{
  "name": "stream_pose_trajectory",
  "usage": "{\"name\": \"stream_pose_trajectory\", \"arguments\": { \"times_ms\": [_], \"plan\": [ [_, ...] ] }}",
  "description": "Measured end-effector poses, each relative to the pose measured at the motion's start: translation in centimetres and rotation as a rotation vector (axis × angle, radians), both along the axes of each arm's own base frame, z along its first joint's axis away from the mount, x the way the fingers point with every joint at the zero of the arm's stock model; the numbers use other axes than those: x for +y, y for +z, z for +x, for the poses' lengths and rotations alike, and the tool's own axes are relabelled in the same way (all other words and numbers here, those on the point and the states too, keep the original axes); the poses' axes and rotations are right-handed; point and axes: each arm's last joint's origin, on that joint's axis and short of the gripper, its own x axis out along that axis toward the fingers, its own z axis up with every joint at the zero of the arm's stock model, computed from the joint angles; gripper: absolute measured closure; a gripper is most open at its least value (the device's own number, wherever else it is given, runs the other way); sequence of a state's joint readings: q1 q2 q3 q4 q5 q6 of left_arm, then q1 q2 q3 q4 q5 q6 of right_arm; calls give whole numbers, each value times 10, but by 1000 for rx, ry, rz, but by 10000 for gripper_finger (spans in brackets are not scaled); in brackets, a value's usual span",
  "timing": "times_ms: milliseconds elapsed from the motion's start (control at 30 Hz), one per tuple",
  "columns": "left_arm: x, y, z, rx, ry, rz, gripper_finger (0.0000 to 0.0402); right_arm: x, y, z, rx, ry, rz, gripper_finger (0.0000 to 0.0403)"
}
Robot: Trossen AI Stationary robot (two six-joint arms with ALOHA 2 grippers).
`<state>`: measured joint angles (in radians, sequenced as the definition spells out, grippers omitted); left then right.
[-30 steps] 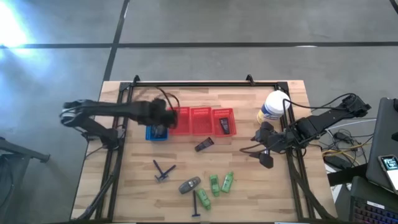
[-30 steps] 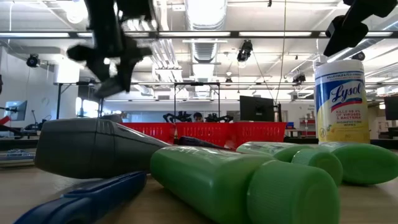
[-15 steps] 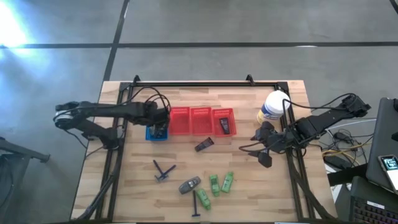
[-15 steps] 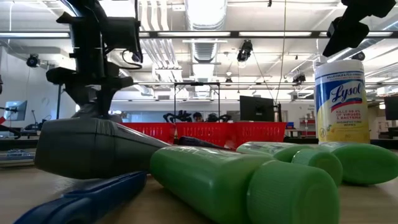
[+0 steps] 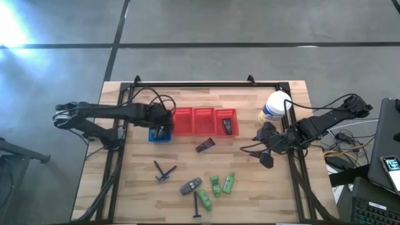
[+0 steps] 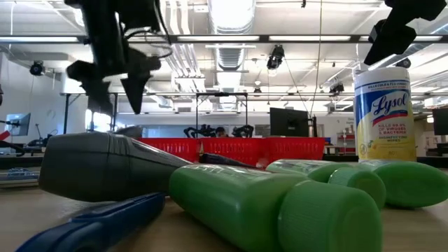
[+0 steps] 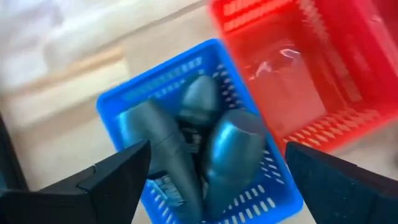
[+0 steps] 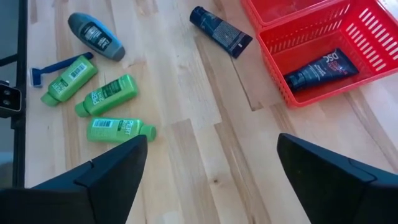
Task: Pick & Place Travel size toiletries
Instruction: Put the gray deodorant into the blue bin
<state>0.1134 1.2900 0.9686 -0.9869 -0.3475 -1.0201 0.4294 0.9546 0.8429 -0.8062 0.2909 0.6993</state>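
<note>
The left gripper hangs over the small blue plastic basket with its two dark fingers spread wide and nothing between them. Inside that basket lie three grey oval bottles, side by side.

Just beside the blue basket stands a row of three red plastic baskets. The one farthest from it holds one dark flat tube, and the one nearest the blue basket looks bare inside in the left wrist view.

The right gripper waits near the table's right edge, jaws wide apart and empty, close to the white wipes tub with a yellow label.

On the open wooden table a second dark flat tube lies just in front of the red baskets. Nearer the front edge lie one grey oval bottle, three bright green little bottles clustered beside it, one blue-handled razor touching the green cluster, and a pair of dark T-headed razors well apart, towards the left.
</note>
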Motion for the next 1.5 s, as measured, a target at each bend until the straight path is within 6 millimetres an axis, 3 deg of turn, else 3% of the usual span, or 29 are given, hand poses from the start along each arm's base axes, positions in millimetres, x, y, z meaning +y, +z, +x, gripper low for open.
{"name": "stream_pose_trajectory", "arguments": {
  "times_ms": [167,367,633,867,1167,1367,1500],
  "plan": [
    [-13,8,13,23,-229,49,38,0,0,0,1,3,-2,58],
    [-62,12,30,-17,-644,40,64,0,0,-1,4,1,1,56],
    [-136,13,63,-180,-757,-51,74,0,-2,-1,9,1,-1,43],
    [-196,-11,113,-51,-906,-115,74,0,-6,-1,23,3,-5,51],
    [-223,-35,161,124,-820,-264,55,1,-7,-2,40,34,24,40],
    [-231,-61,168,191,-802,-299,48,2,-7,-2,44,49,22,39],
    [-227,-64,164,236,-784,-307,67,2,-8,-3,49,51,23,39]
  ]
}}
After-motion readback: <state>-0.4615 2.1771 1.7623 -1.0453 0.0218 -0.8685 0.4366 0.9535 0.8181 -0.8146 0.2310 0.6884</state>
